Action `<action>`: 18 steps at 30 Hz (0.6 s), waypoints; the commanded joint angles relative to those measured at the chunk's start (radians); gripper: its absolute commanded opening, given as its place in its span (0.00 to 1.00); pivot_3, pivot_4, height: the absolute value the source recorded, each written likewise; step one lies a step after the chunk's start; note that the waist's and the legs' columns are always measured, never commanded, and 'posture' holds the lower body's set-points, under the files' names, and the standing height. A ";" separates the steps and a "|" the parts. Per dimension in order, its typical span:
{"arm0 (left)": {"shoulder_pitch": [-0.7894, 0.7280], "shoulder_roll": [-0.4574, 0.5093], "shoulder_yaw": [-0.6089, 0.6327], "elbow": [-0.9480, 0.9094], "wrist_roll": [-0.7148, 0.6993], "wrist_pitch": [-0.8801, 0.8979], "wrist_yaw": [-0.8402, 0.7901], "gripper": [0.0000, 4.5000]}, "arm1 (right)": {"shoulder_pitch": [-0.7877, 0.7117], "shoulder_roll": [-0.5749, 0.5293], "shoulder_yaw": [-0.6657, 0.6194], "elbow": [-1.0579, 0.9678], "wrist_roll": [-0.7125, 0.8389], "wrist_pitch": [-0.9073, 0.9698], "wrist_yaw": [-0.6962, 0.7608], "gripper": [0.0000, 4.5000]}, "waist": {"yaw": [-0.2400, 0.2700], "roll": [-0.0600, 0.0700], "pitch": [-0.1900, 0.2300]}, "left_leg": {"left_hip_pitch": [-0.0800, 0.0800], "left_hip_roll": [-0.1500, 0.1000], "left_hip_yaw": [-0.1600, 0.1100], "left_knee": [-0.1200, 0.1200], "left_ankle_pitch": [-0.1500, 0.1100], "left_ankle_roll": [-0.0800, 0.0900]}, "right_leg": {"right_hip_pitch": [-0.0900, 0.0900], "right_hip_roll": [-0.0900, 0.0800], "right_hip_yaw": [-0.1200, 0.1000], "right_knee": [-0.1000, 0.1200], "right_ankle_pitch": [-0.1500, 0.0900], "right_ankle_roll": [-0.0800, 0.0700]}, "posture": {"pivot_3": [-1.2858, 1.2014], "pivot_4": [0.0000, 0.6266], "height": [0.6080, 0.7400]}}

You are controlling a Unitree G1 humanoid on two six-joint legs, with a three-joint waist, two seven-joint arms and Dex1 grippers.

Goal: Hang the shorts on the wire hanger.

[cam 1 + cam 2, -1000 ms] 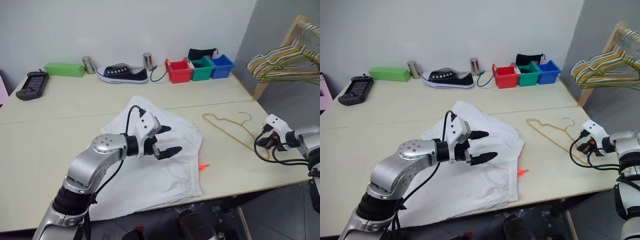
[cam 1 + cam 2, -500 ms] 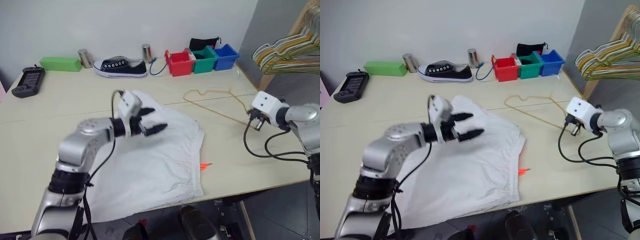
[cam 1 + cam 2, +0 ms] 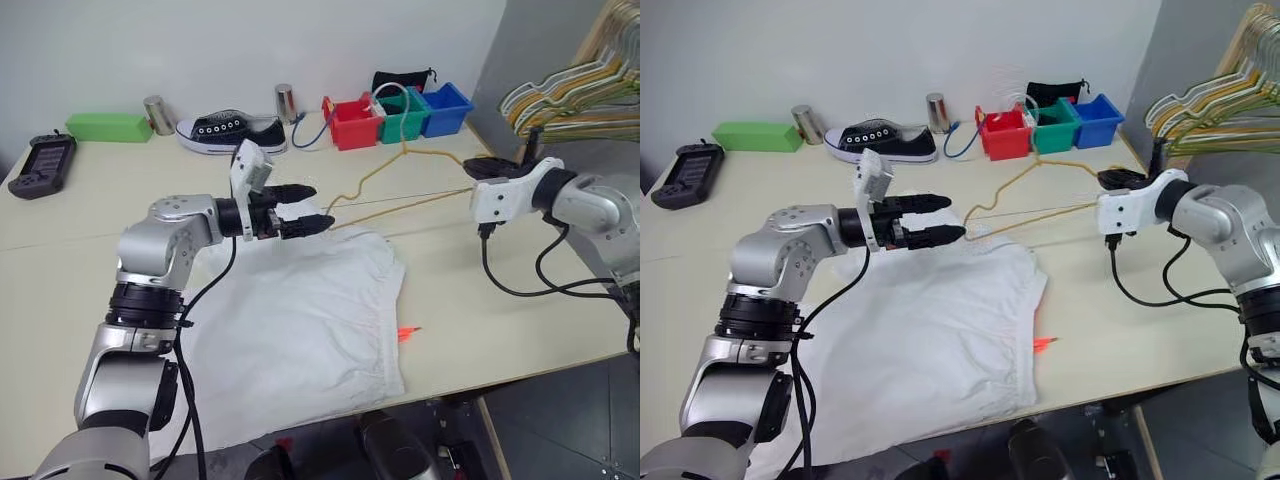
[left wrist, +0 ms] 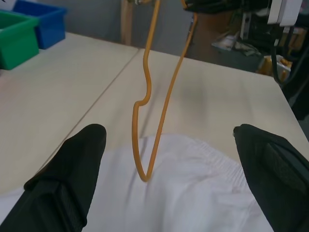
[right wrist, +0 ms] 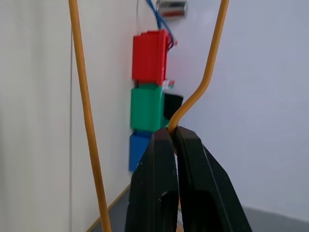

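I see the wire hanger off the table now: a second ago it lay flat on the right side of the tabletop, and since then my right gripper has lifted it and swung it left, so it hangs in the air over the middle of the table, stretching from that gripper toward my left one. The right gripper is clamped tight on 1 corner of the wire, as the right wrist view shows with both fingers pinched on it. My left gripper has risen from low over the cloth and now points at the hanger's far corner, with its 2 fingers spread wide and holding nothing; in the left wrist view the wire's bend sits between them. The shorts lie flat on the near side of the table, untouched. I judge the hanger is ready for a two-handed hold, with threading the shorts not yet begun.
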 commanded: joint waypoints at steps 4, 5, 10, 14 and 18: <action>0.002 -0.013 -0.059 -0.036 0.057 -0.071 -0.041 1.00 | -0.053 0.069 0.006 -0.104 -0.030 -0.009 -0.003 0.00 | -0.006 0.001 -0.001 | 0.000 0.000 0.000 0.001 0.000 0.000 | -0.001 0.000 0.000 0.004 0.000 0.000 | 0.38 0.12 1.00; 0.010 -0.012 -0.062 -0.044 0.061 -0.065 -0.039 1.00 | -0.055 0.078 0.005 -0.111 -0.034 -0.005 -0.001 0.00 | -0.005 0.001 -0.001 | 0.000 0.000 0.000 0.002 0.001 0.000 | -0.001 0.000 0.000 0.006 0.000 0.000 | 0.38 0.12 1.00; 0.059 0.013 -0.073 -0.092 0.077 -0.052 -0.053 0.86 | -0.062 0.103 0.007 -0.125 -0.051 0.012 0.003 0.00 | -0.005 0.001 -0.002 | 0.002 0.000 -0.001 0.002 0.002 0.001 | -0.001 0.000 0.000 0.011 0.000 0.000 | 0.39 0.12 1.00; 0.081 0.037 -0.068 -0.120 0.083 -0.036 -0.064 0.66 | -0.082 0.111 0.010 -0.097 -0.075 0.005 -0.008 0.00 | -0.004 0.001 -0.002 | 0.003 -0.001 -0.001 0.003 0.004 0.002 | -0.002 0.000 0.000 0.014 0.000 0.000 | 0.39 0.12 1.00; 0.094 0.051 -0.064 -0.134 0.092 -0.027 -0.049 0.46 | -0.100 0.122 0.014 -0.067 -0.093 0.007 -0.018 0.00 | -0.004 0.001 -0.003 | 0.004 -0.001 -0.002 0.003 0.006 0.004 | -0.001 0.000 0.000 0.015 0.000 0.000 | 0.40 0.12 1.00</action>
